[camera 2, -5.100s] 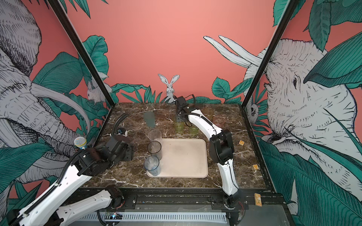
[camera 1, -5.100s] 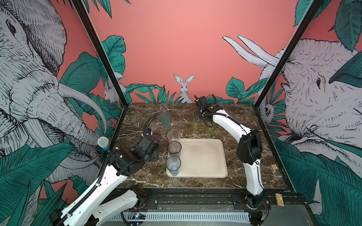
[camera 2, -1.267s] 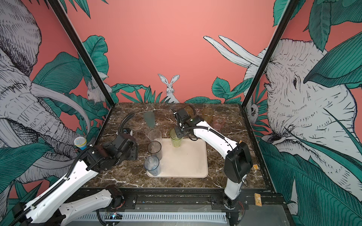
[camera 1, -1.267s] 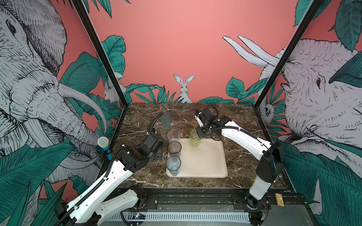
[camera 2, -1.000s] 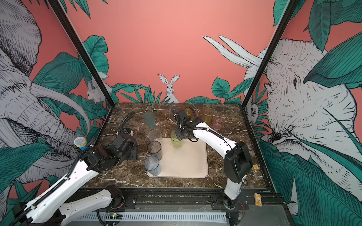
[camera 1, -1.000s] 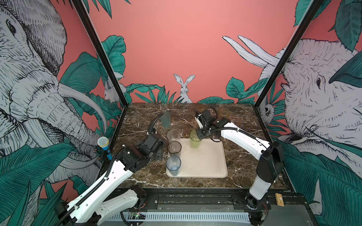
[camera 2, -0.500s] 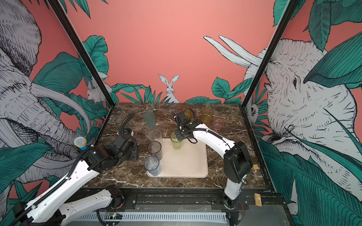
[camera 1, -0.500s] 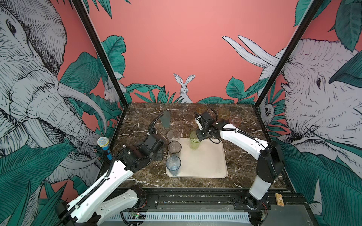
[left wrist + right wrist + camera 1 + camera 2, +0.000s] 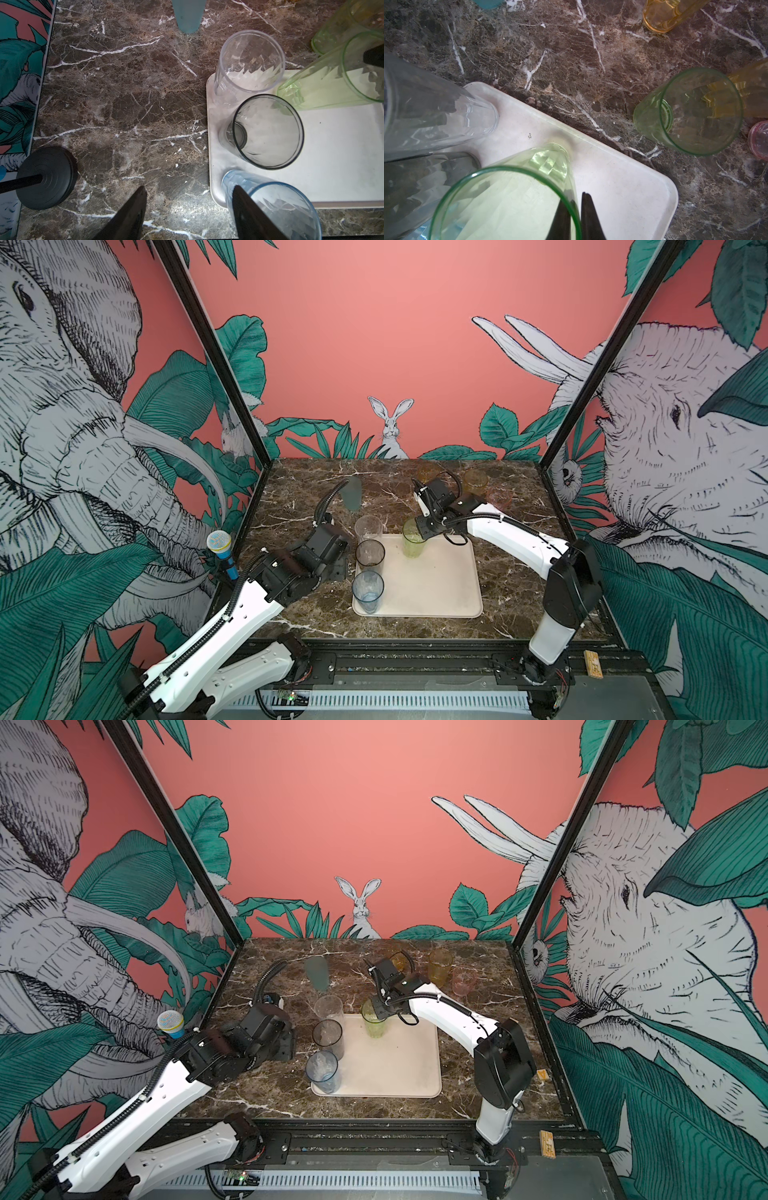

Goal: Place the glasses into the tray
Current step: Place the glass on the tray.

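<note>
Held: you have the tall translucent green tapered tumbler (image 9: 508, 197) upright at the far edge of the flat cream rectangular tray (image 9: 436, 580).
Right gripper (image 9: 576, 200): pinching that tumbler's rim wall between its fingers.
Left gripper (image 9: 189, 193): spread, empty, just beside the tray.

No text, label, brand or number can be read on the glasses (image 9: 370, 552) or the tray (image 9: 436, 585).

tall green tumbler (image 9: 413, 540): off the marble table (image 9: 291, 497) behind the tray (image 9: 440, 589) — now at its back edge, beside the clear tumbler (image 9: 368, 526).
right gripper (image 9: 576, 202): come forward from the table's back — with that tumbler.
</note>
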`<state>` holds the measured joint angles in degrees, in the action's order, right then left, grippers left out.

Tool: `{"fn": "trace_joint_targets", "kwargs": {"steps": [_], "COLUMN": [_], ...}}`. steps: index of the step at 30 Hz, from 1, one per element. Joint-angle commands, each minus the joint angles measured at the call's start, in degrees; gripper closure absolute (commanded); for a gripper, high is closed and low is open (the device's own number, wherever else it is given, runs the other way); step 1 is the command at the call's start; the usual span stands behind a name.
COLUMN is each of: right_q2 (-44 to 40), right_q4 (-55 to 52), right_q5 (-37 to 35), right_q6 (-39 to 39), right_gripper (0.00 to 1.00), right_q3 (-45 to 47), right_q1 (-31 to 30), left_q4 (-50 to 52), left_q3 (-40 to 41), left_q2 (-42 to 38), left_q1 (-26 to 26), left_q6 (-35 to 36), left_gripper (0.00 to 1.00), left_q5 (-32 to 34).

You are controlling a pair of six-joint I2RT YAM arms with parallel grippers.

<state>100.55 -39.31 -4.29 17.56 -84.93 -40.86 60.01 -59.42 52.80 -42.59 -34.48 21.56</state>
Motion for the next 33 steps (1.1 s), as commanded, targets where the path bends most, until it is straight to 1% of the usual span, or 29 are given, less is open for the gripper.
{"fn": "trace_joint_targets", "kwargs": {"steps": [1,7,12,23,31,33], "right_q2": [0.27,0.08,-0.27,-0.10,0.03,0.08], "right_q4": [1.60,1.42,1.31,2.08,3.75,3.88], "right_q5": [-0.90,-0.55,-0.78,0.07,1.04,1.04], "right_q6": [0.20,0.11,0.02,0.41,0.94,0.98], "right_gripper": [0.91,0.79,0.73,0.73,0.75,0.76], "right_q3": [0.20,0.10,0.11,0.81,1.60,1.77], "right_q1": [-0.31,-0.36,-0.33,-0.36,-0.36,-0.29], "left_q4": [0.01,0.14,0.16,-0.51,-0.57,-0.53], "left_q3": [1.06,0.79,0.71,0.36,-0.08,-0.17], "left_q2": [-0.64,-0.84,-0.89,0.20,0.78,0.77], "left_q1": [0.23,0.23,0.22,0.27,0.29,0.27], "left_q6": [-1.12,-1.11,-1.12,-0.78,-0.50,-0.50], "left_gripper": [0.33,0.33,0.33,0.33,0.33,0.33], "left_q5": [0.04,0.15,0.14,-0.29,-0.20,-0.28]}}
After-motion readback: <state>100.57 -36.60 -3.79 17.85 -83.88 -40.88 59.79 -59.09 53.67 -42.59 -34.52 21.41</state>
